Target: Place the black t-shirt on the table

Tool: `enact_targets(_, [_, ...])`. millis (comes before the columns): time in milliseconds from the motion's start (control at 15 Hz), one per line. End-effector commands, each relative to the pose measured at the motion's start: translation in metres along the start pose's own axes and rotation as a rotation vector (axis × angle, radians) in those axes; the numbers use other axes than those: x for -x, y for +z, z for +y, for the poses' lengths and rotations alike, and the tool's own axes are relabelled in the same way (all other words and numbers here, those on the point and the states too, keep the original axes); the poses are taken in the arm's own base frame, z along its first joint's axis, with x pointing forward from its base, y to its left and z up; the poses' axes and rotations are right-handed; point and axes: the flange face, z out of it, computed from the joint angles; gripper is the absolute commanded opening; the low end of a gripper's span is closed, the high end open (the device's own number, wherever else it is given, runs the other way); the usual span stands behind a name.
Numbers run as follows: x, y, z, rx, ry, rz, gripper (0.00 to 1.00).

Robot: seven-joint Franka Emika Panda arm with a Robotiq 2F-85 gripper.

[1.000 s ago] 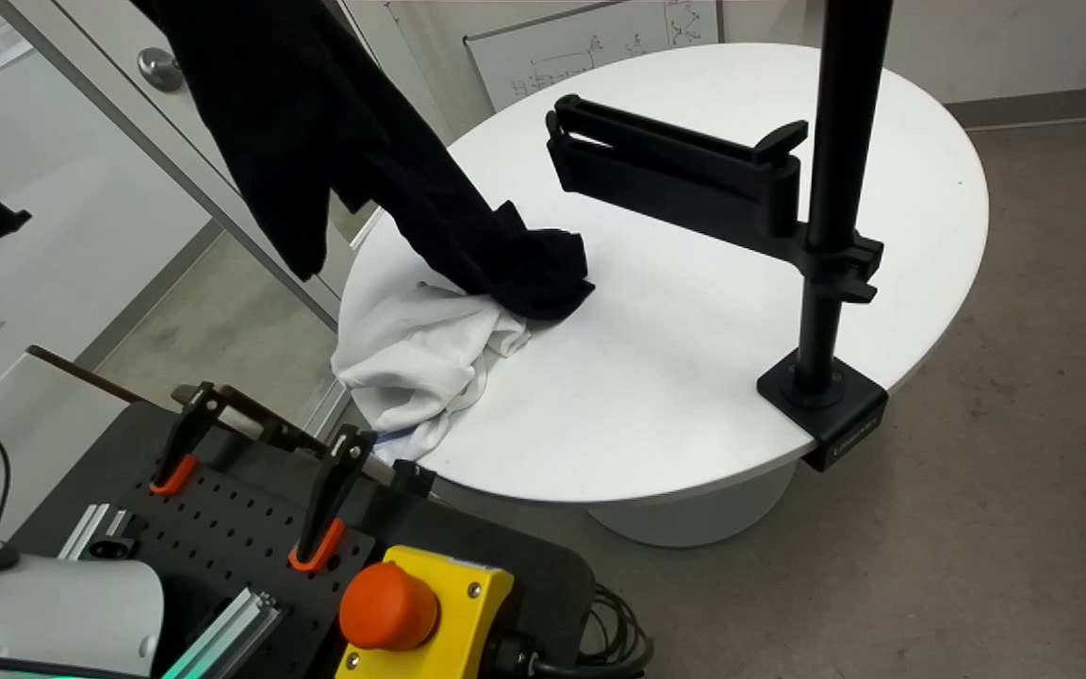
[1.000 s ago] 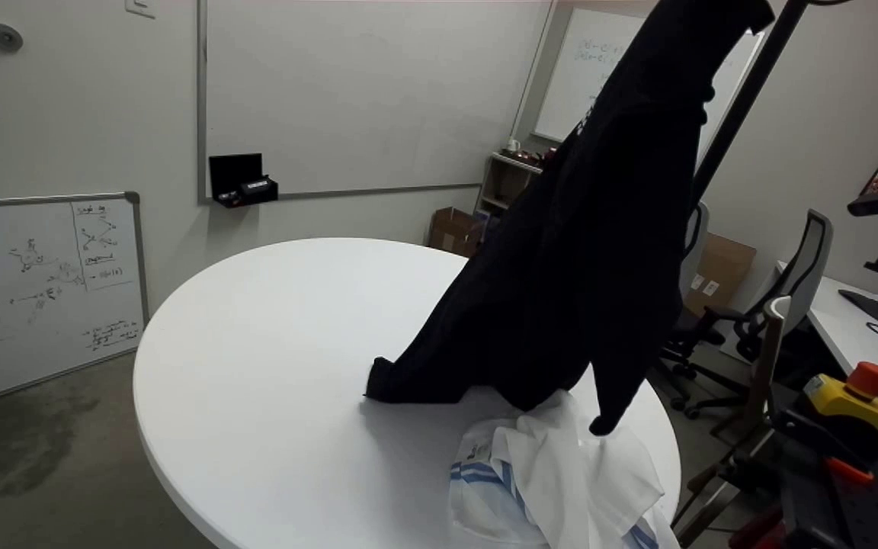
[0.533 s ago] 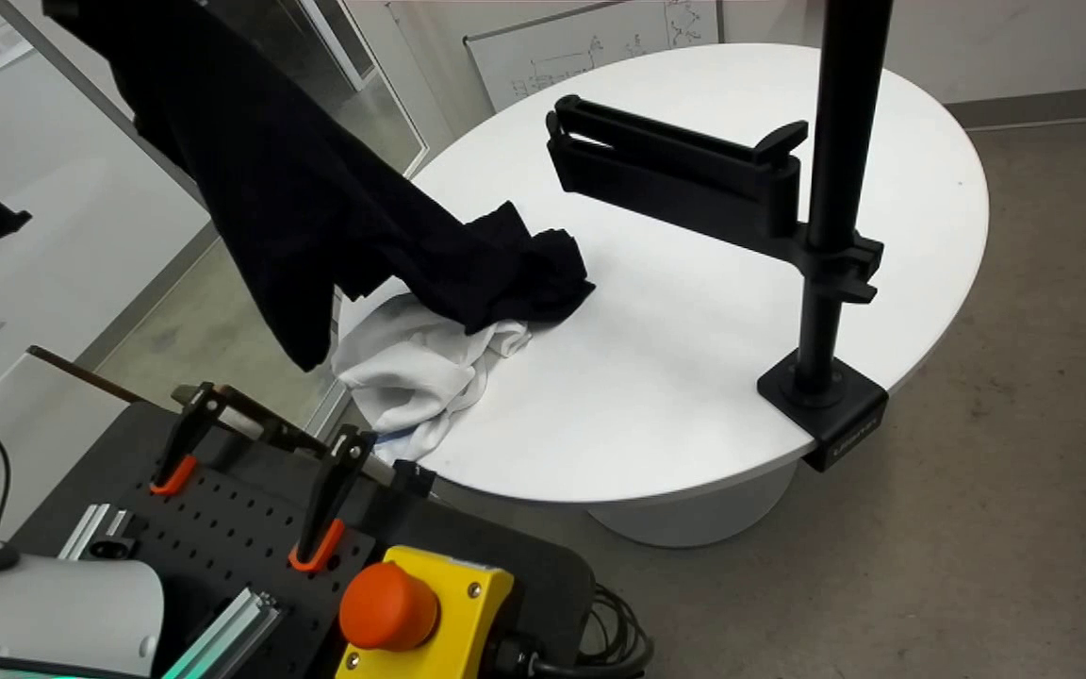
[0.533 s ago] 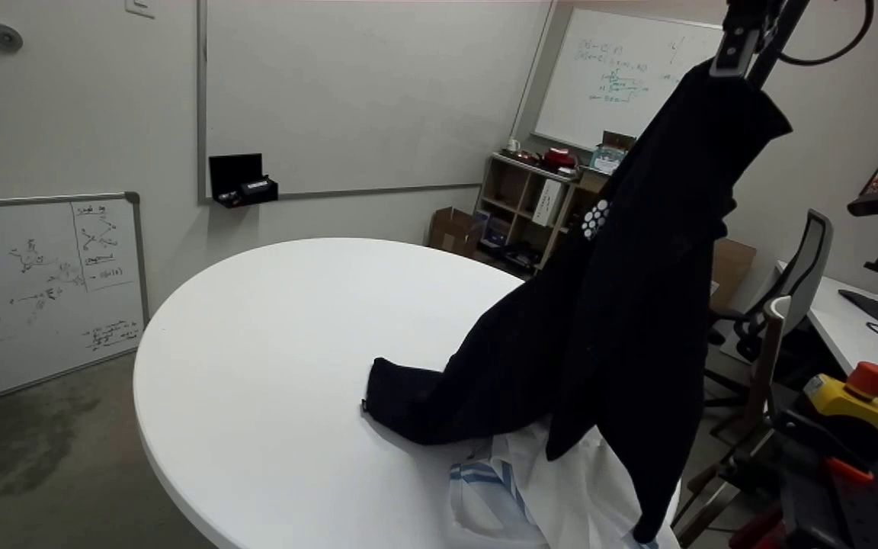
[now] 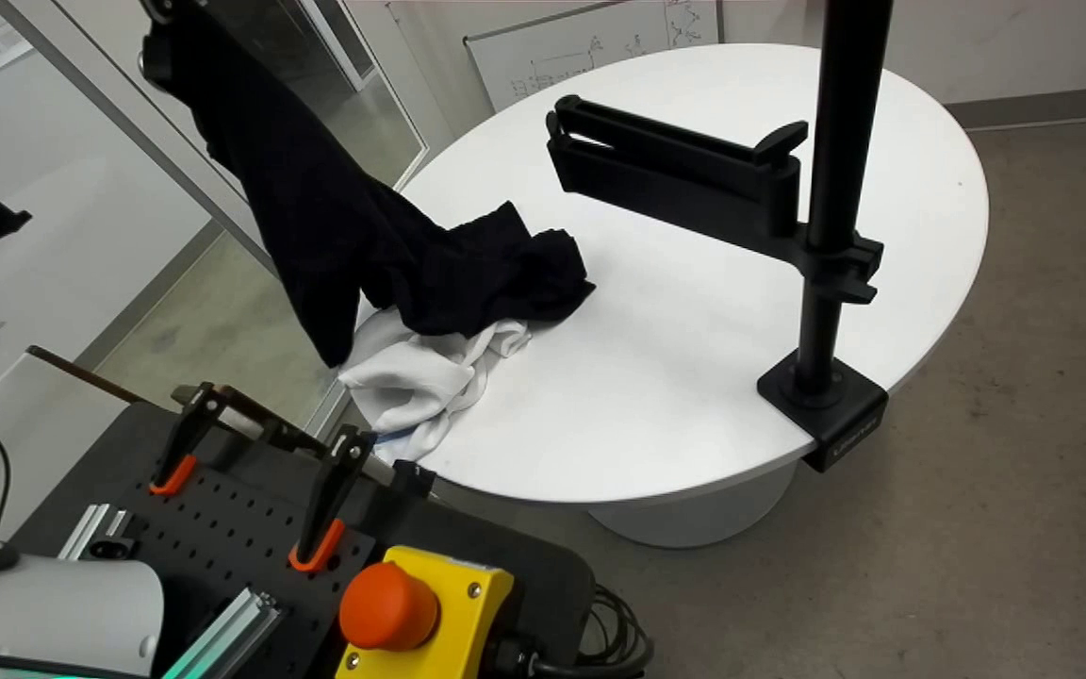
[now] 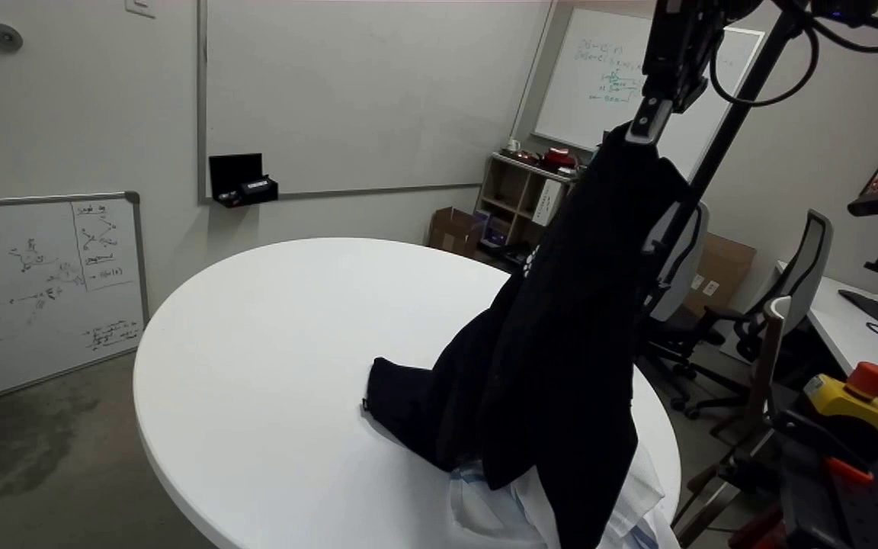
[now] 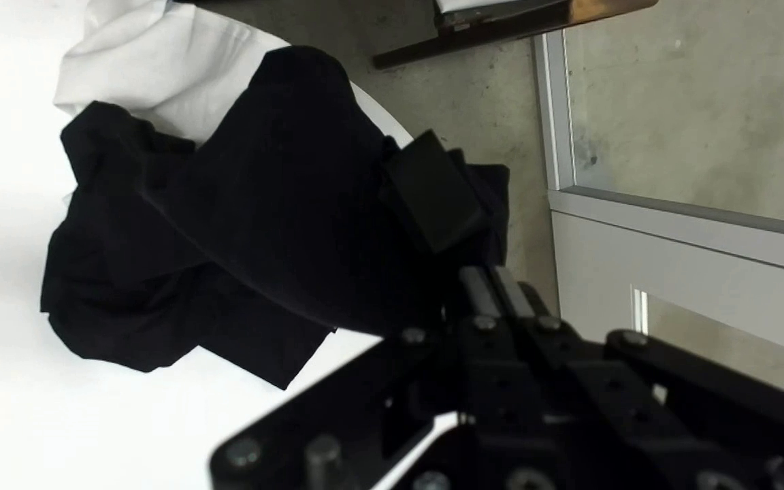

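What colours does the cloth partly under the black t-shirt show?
The cloth is white with blue stripes, seen best in an exterior view.

The lower part of the t-shirt (image 5: 496, 269) rests on the table (image 5: 675, 405) near the left edge, as seen in an exterior view. The cloth (image 5: 411, 377) lies at that edge, partly under the t-shirt. From there the t-shirt extends up to the gripper (image 6: 644, 135). The pole (image 5: 821, 330) stands at the near right edge, its folding arm (image 5: 675, 189) reaching left above the table. The stop button (image 5: 389, 606) is on the cart (image 5: 543, 571), before the near left edge. The whiteboard (image 5: 590, 52) stands behind the far left edge.
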Motion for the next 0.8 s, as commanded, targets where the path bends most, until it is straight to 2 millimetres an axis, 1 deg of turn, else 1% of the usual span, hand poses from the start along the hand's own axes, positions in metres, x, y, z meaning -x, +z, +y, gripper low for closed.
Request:
enact_targets(0, [-0.012, 0.016, -0.011, 0.034, 0.007, 0.031, 0.01])
enact_targets(267, [-0.016, 0.034, -0.007, 0.082, 0.007, 0.022, 0.01])
enact_targets(333, [-0.018, 0.037, -0.005, 0.091, 0.010, 0.022, 0.28])
enact_targets(400, [-0.020, 0.040, -0.003, 0.100, 0.018, 0.022, 0.29])
enact_targets(600, [-0.024, 0.043, 0.003, 0.118, 0.039, 0.027, 0.49])
enact_targets(667, [-0.025, 0.043, 0.005, 0.122, 0.045, 0.026, 0.58])
enact_targets(733, [-0.024, 0.041, 0.007, 0.122, 0.052, 0.020, 0.64])
